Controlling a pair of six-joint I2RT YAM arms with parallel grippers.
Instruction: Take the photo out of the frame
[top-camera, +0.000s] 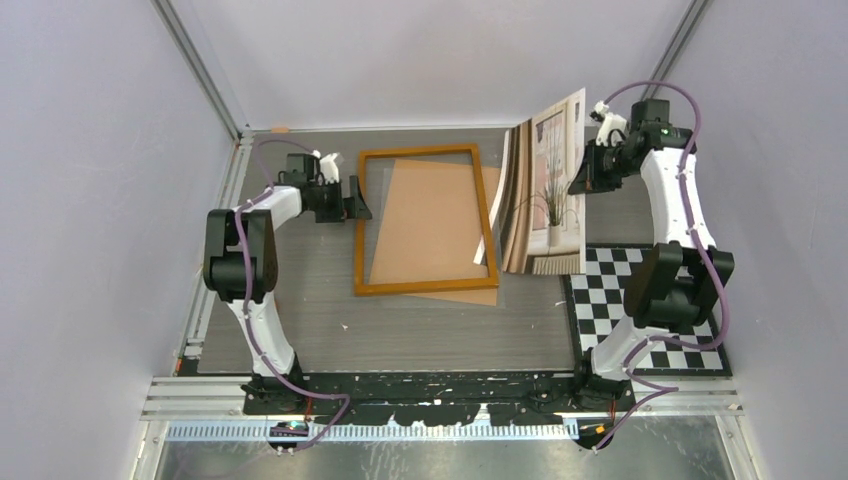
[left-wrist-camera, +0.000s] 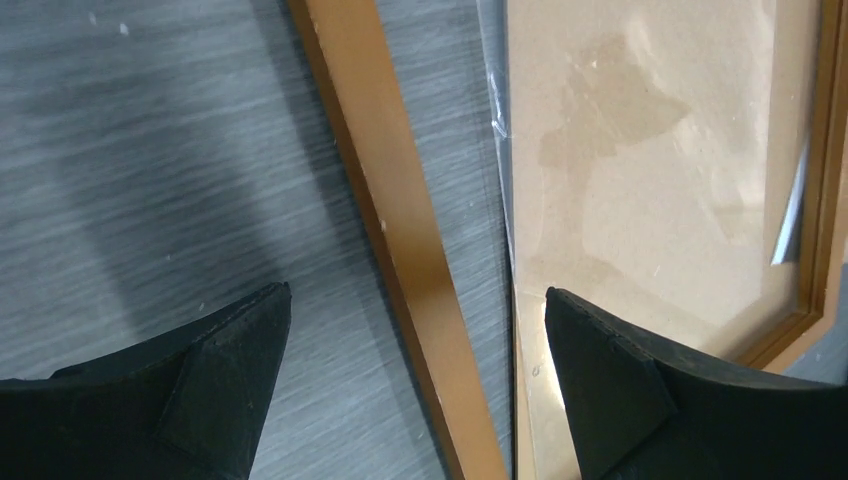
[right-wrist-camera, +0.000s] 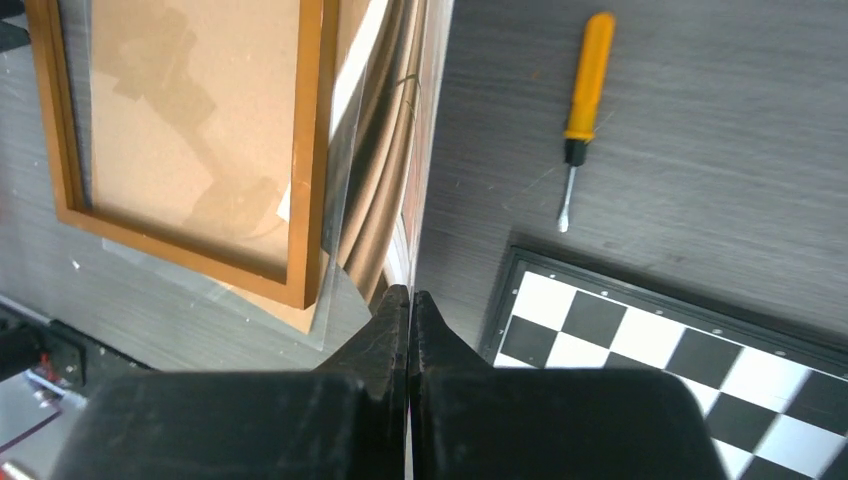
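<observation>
Photo (top-camera: 550, 180) pinched upright in my right gripper (right-wrist-camera: 410, 295) beside the frame (top-camera: 362, 220), screwdriver (right-wrist-camera: 585, 90) and checkered mat (top-camera: 610, 300) nearby, my left gripper (left-wrist-camera: 417, 292) spread over its rail.

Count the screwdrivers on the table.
1. The orange-handled screwdriver lies on the table beside the checkered mat, seen only from the right wrist; the photo may hide others.

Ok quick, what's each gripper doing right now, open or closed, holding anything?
Left gripper: open, one finger on either side of the frame border, holding nothing.
Right gripper: closed on the photo.
</observation>
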